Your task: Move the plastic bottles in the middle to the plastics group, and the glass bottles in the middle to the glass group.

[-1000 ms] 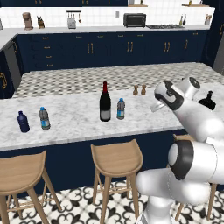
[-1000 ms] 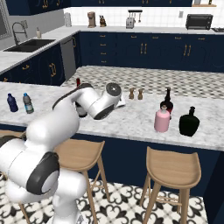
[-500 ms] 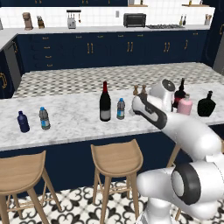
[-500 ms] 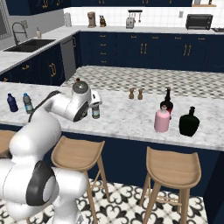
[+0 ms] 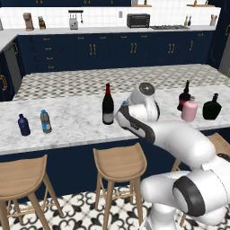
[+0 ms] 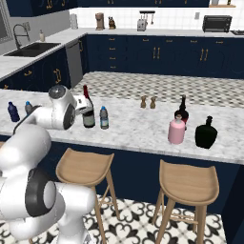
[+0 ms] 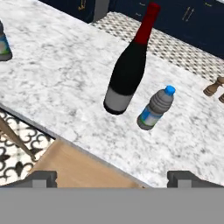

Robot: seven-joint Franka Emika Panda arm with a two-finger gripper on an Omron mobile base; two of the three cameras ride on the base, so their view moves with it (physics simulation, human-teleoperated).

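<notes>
With jaws spread wide, the gripper (image 7: 112, 177) is held short of the water bottle (image 7: 156, 108), which stands at 3 o'clock of the wine bottle (image 7: 127, 72), so a careless approach risks the taller one being toppled.

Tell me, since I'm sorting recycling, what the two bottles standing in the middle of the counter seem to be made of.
The wine bottle looks like dark glossy glass: smooth opaque body, red capsule, grey label. The small water bottle beside it looks like thin clear-grey plastic: ribbed translucent walls, blue screw cap, blue label band. Both are rendered, so this rests on looks alone.
</notes>
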